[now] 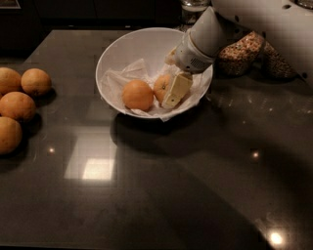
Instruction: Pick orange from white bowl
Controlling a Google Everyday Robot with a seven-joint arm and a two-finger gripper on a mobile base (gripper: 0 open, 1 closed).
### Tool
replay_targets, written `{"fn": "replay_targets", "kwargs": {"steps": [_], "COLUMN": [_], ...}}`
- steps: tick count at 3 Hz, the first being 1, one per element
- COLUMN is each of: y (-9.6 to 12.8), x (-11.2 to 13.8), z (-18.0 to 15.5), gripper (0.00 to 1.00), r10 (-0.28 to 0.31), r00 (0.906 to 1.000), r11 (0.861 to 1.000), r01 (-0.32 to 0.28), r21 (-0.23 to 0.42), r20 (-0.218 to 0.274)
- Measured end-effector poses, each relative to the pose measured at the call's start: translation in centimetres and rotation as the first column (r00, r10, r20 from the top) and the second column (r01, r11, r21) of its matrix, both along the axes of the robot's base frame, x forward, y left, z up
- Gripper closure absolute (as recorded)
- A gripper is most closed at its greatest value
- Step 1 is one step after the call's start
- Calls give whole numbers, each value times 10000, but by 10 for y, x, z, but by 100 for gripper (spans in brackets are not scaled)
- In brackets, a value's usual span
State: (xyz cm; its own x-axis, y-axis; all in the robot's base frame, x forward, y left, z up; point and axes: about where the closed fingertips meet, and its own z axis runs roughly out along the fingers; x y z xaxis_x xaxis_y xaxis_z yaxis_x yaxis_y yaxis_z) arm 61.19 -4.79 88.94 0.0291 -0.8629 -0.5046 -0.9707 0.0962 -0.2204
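Observation:
The white bowl (pixel 124 49) with a crumpled paper liner stands at the back middle of the dark table. Two oranges lie in it. The paler orange (pixel 161 87) with a dark stem dimple lies at the right, partly hidden by my gripper. A deeper-orange orange (pixel 137 95) lies touching its left side. My gripper (pixel 172 95) reaches down into the bowl from the upper right and sits right against the paler orange, covering its right side.
Several duller oranges (pixel 19 105) are grouped at the table's left edge. Glass jars of grains (pixel 242 58) stand behind the bowl at the right, partly behind my arm. A glass (pixel 193 10) stands at the back.

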Motion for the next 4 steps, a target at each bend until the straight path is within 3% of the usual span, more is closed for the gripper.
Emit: {"fn": "replay_targets", "kwargs": {"steps": [2, 4], "y": [6, 5], "x": [4, 5], "z": [-18, -25], "gripper": [16, 58], "r10": [66, -1], "r00": [9994, 9989], "r11": [10000, 10000], "r01": [-67, -1], "r21": [-24, -42], "r20": [-352, -463]}}
